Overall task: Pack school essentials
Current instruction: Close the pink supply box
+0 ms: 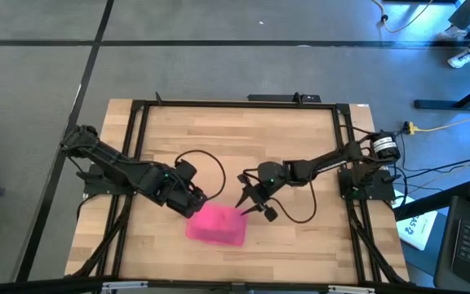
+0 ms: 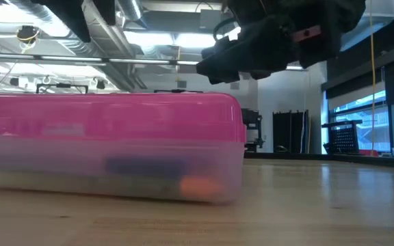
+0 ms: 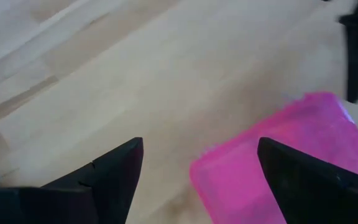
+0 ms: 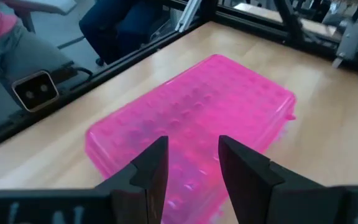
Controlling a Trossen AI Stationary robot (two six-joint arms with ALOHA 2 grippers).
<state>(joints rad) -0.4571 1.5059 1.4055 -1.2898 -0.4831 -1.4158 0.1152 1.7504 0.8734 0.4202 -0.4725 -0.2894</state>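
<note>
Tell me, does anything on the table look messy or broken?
Nothing stands out. The pink-lidded case lies flat and closed on the wooden table, with dark and orange things showing dimly inside. The left tool and right tool, both open, flank it.

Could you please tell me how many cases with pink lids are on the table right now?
1. The case lies closed near the table's front edge, between the left gripper and the right gripper. Dim shapes show through its wall; no other case shows.
</note>
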